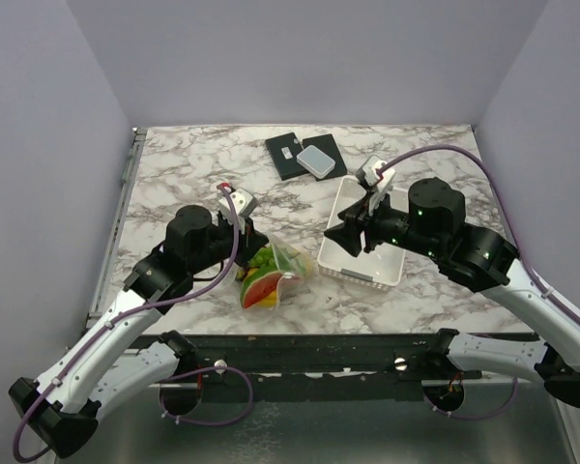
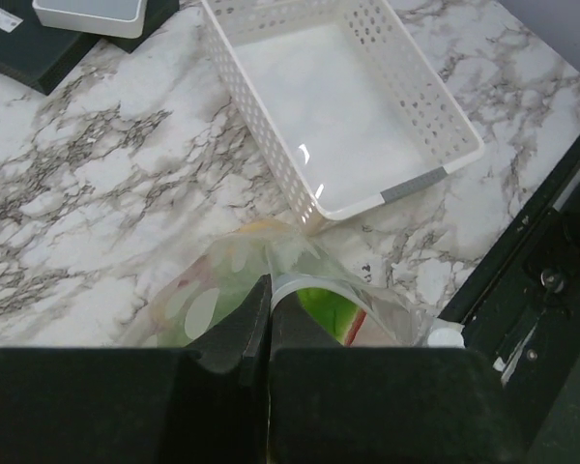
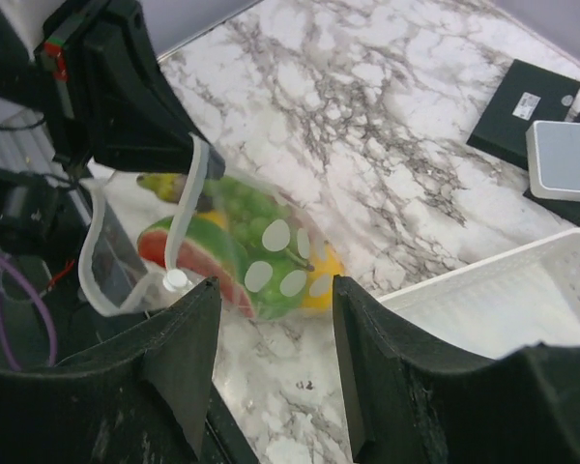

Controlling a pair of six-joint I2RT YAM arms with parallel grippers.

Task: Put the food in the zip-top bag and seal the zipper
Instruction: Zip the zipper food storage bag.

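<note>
The clear dotted zip-top bag lies near the table's front edge with the food inside it. In the right wrist view I see a watermelon slice, green grapes and a yellow lemon through the plastic. My left gripper is shut on the bag's mouth edge, pinching the zipper, which curls away from the jaws as an open loop. My right gripper is open and hovers just right of the bag, above the table, with nothing between its fingers. In the top view my right gripper sits over the basket's left side.
A white perforated basket stands right of the bag, with nothing in it. Black flat boxes and a small white box lie at the back. The table's dark front rail runs close to the bag.
</note>
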